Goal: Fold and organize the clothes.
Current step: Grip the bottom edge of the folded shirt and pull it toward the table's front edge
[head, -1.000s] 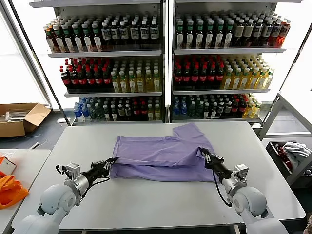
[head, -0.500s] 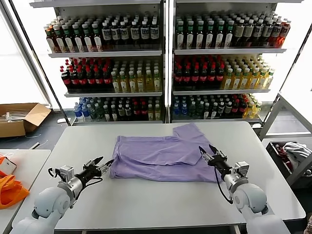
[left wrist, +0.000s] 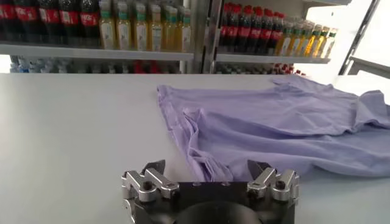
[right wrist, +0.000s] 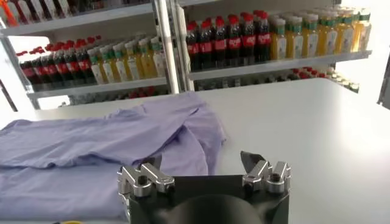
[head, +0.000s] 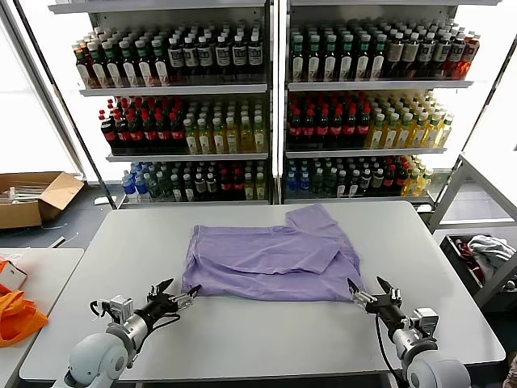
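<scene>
The lavender T-shirt [head: 271,260] lies partly folded on the white table [head: 258,335], plain side up, one sleeve at the far right. My left gripper [head: 179,291] is open and empty just off the shirt's near left corner. My right gripper [head: 371,288] is open and empty just off the near right corner. The shirt also shows in the left wrist view [left wrist: 274,125] beyond the left gripper [left wrist: 207,169], and in the right wrist view [right wrist: 103,146] beyond the right gripper [right wrist: 201,161].
Shelves of bottles [head: 266,105] stand behind the table. A cardboard box [head: 32,198] sits on the floor at left. Orange fabric [head: 14,315] lies on a side table at left. A bin with cloth [head: 485,255] is at right.
Both grippers have let go of the shirt's upper layer, opened, and drawn back toward the table's near edge. The shirt has settled flat.
</scene>
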